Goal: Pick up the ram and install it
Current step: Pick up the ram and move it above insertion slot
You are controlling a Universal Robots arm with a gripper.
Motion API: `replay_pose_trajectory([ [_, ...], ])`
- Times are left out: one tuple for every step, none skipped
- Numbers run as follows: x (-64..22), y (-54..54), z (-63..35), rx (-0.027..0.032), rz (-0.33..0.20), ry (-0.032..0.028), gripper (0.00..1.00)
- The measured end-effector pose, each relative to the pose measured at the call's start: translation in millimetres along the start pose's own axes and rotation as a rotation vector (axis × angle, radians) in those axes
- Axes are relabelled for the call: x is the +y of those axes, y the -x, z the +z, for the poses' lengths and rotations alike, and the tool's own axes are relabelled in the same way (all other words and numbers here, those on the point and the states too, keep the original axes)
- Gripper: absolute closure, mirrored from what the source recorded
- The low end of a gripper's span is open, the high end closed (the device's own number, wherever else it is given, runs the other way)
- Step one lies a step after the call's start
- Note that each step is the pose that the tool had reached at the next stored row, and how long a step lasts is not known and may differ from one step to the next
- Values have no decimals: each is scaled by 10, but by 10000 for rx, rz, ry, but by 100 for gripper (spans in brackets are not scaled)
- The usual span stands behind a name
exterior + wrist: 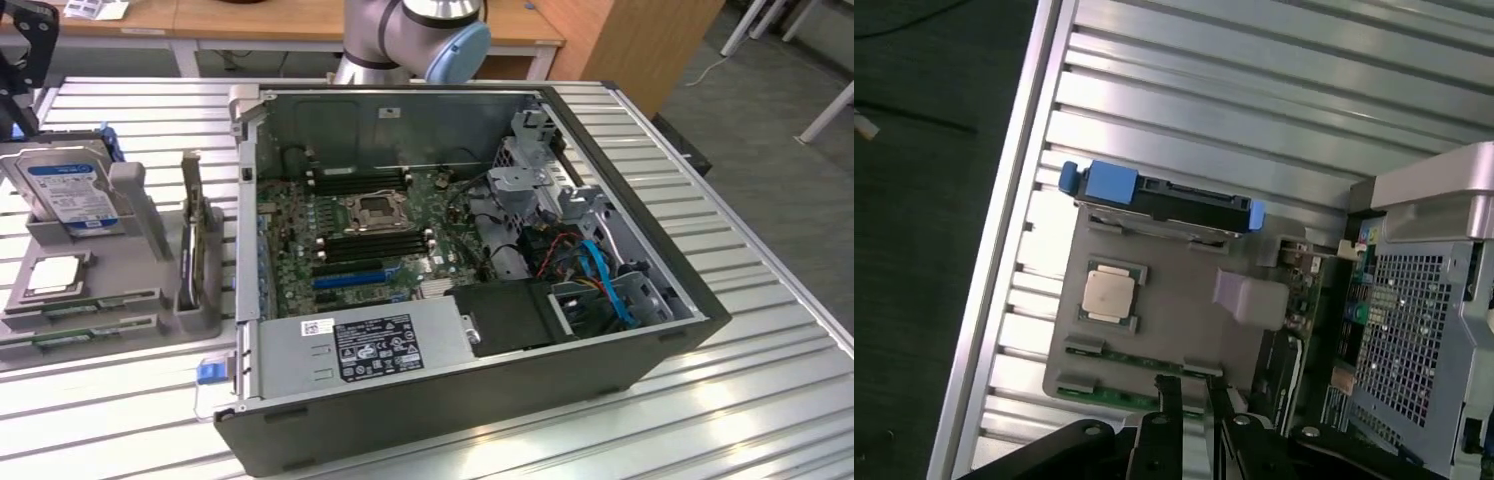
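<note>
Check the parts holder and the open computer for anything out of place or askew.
Nothing stands out. The hard drive stands upright in the gray holder, the processor lies flat in its recess, the ram sticks lie in their grooves, and the computer case sits level on the table.

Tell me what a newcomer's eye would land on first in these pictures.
The open computer case in the middle of the exterior view draws the eye first, its motherboard laid bare. At the exterior view's left stands a grey holder with a blue-labelled hard drive, a silver processor and green ram sticks. In the wrist view the gripper hangs open nearest those sticks.
</note>
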State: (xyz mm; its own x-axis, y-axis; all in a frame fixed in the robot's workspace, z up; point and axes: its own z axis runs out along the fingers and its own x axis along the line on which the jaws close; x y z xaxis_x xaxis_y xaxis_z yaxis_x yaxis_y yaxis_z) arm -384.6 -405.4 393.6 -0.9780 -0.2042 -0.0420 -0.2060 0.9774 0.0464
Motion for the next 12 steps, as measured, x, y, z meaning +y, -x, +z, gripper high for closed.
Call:
replay_pose_trajectory([
  [0,0,0,8,-179,8,76],
  [0,0,0,16,-366,16,76],
  [0,0,0,25,-544,24,76],
  [0,0,0,33,-725,31,76],
  [0,0,0,42,-904,39,76],
  [0,0,0,50,-1084,46,76],
  [0,0,0,58,-1263,54,76],
  [0,0,0,68,-1458,62,76],
  [-1,1,0,79,-1638,70,76],
  [0,1,1,91,-1807,79,76],
  [0,1,0,106,-1951,87,76],
  [0,0,-1,124,-2080,92,76],
])
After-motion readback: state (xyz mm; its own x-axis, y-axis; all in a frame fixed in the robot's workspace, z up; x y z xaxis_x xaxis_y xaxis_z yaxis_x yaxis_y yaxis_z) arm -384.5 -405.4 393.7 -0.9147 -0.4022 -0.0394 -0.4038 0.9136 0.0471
